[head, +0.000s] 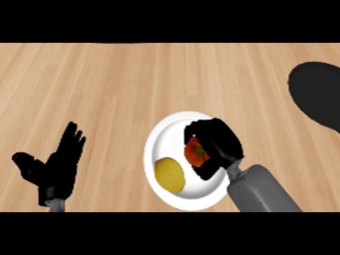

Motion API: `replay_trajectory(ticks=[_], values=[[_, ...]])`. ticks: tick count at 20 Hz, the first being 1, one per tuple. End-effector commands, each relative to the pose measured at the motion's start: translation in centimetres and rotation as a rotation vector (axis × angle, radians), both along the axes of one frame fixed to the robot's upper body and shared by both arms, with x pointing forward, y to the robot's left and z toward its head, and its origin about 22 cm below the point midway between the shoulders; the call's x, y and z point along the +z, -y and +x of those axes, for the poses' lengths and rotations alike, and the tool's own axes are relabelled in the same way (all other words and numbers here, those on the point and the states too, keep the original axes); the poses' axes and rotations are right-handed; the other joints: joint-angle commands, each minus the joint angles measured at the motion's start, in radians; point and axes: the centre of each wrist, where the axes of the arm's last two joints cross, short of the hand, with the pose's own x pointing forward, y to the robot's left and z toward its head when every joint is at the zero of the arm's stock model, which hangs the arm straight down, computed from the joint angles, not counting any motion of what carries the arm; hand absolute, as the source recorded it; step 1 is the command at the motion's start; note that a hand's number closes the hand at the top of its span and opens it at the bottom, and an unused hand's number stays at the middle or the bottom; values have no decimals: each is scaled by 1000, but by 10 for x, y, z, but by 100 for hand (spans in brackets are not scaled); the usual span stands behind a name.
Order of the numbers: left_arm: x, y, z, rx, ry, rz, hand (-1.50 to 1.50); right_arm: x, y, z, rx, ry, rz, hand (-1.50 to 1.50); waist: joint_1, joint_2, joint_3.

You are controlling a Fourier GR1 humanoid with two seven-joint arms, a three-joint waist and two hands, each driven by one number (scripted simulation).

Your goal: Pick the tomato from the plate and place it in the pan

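Observation:
A white plate (165,133) lies on the wooden counter near the front centre. On it sits a red tomato (195,153), and my right hand (218,142) is curled round it from above, hiding part of it. A yellow round food item (169,174) lies on the plate's front left part. The black pan (325,99) rests at the far right, its handle running toward the lower right edge. My left hand (58,163) rests open at the lower left, fingers up, away from the plate.
The wooden counter (91,84) stretches bare between the plate and the pan and across the back.

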Motion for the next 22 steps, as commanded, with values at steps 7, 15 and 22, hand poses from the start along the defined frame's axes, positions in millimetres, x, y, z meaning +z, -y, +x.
replay_trajectory(ticks=[7, 15, 22], values=[[-19, 3, -10, 34, -82, -18, 0, -24, 43, 1, -300, -193, -211, 150, -20, 10, -9], [-23, -13, -8, 22, -74, -18, 0, 45, 61, 4, -456, 184, -205, 150, -22, 8, -8], [-8, 6, -8, 17, -72, -6, 0, 123, 45, -24, -658, 394, 0, 150, -18, 5, -8]])
